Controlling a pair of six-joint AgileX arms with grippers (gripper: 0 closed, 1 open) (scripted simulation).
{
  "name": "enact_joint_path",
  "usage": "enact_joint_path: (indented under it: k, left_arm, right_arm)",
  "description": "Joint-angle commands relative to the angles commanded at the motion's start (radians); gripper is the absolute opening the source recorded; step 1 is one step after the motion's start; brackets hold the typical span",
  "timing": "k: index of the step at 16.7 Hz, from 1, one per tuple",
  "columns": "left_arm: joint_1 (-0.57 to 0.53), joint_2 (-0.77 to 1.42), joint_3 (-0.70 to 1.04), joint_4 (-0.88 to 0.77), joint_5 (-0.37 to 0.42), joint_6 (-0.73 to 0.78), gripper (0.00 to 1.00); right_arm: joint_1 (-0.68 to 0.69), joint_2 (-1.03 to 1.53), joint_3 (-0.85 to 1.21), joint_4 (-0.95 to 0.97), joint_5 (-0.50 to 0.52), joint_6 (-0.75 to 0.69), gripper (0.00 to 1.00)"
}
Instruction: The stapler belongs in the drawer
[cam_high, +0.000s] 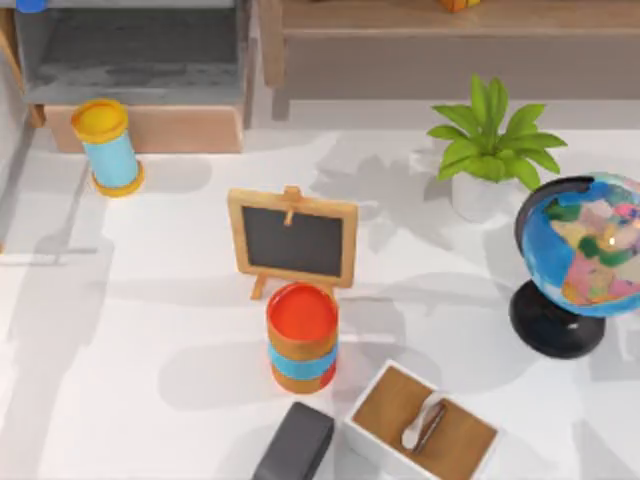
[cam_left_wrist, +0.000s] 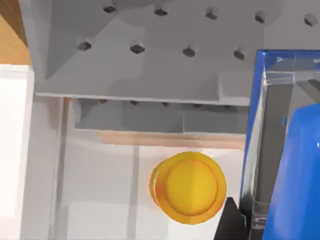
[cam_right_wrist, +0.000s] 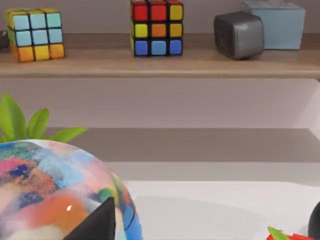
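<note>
our left tool (cam_left_wrist: 300, 200) hangs over the far-left corner of the surface (cam_high: 150, 300), pointing down above the open drawer (cam_high: 140, 128). in the left wrist view the blue stapler (cam_left_wrist: 295, 180) sits close against that tool, with a dark fingertip (cam_left_wrist: 230, 220) beside it, so the tool appears closed on the stapler. in the top view a sliver of blue (cam_high: 30, 5) shows at the far edge above the drawer's grey inside. a yellow-lidded cylinder (cam_high: 108, 145) stands just before the drawer's tan front. our right arm hovers near the globe (cam_high: 585, 250); one dark fingertip (cam_right_wrist: 97, 222) shows, and we cannot tell how wide it stands.
</note>
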Motion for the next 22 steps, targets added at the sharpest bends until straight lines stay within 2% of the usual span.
enact_joint_path:
  k: [5,9,14,22]
  left_arm:
    - [0.241,0.132,0.166,-0.116,-0.012,0.347,0.00]
    - [0.383,0.341,0.178,-0.139,-0.045,0.477,0.00]
    - [0.399,0.518,0.149,-0.150,-0.066,0.469,0.00]
    - [0.399,0.523,0.132,-0.133,-0.068,0.470,0.00]
  right_arm:
    - [0.000,0.000,0.000,0.000,0.000,0.000,1.00]
    - [0.000,0.000,0.000,0.000,0.000,0.000,1.00]
    - [0.000,0.000,0.000,0.000,0.000,0.000,1.00]
    - [0.000,0.000,0.000,0.000,0.000,0.000,1.00]
